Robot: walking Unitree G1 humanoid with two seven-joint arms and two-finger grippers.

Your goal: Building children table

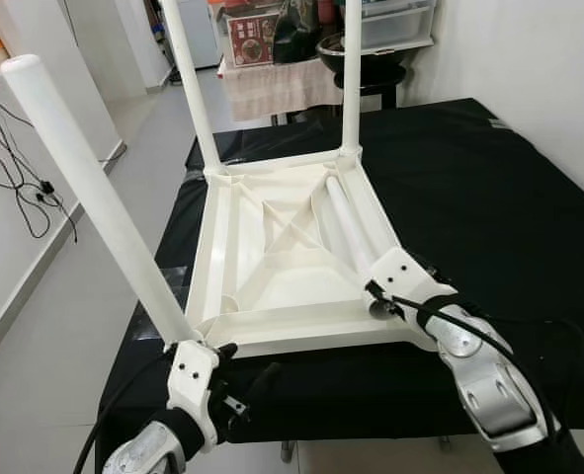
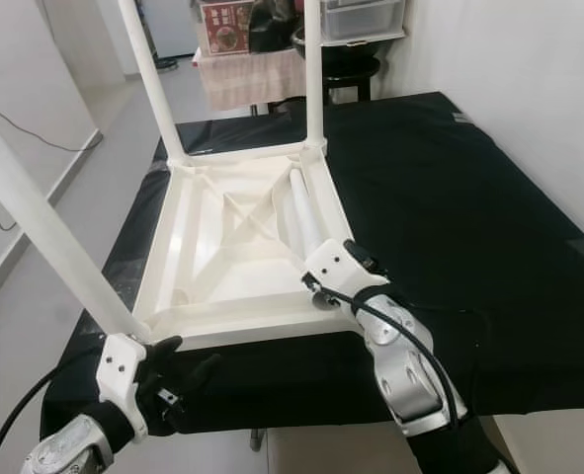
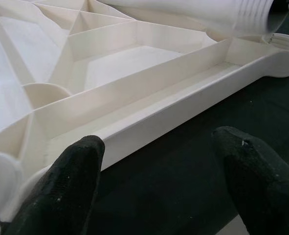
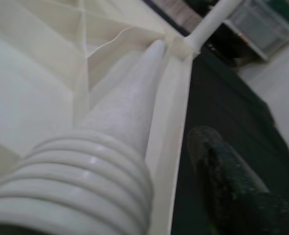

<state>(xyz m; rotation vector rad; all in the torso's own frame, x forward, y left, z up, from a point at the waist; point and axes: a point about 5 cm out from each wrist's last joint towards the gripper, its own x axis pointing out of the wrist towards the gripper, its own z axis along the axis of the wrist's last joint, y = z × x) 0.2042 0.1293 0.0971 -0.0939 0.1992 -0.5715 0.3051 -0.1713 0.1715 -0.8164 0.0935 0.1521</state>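
Table (image 1: 292, 267), upside down on the black mat (image 1: 489, 197), three legs already standing up from its corners. I judge the white plastic light, stiff and slick. My right gripper (image 1: 378, 306) is open at the threaded end of the loose leg (image 1: 343, 229), which lies inside the frame; I would hold it near those threads, just beside the empty corner socket. My left gripper (image 1: 240, 367), fingers spread, is down at the near edge. The red box (image 1: 250, 38) behind carries print too small to read.

No writing here is legible. The red box (image 1: 251, 38) on the far cloth-covered table (image 1: 272, 87) carries print, but it is too small to read.
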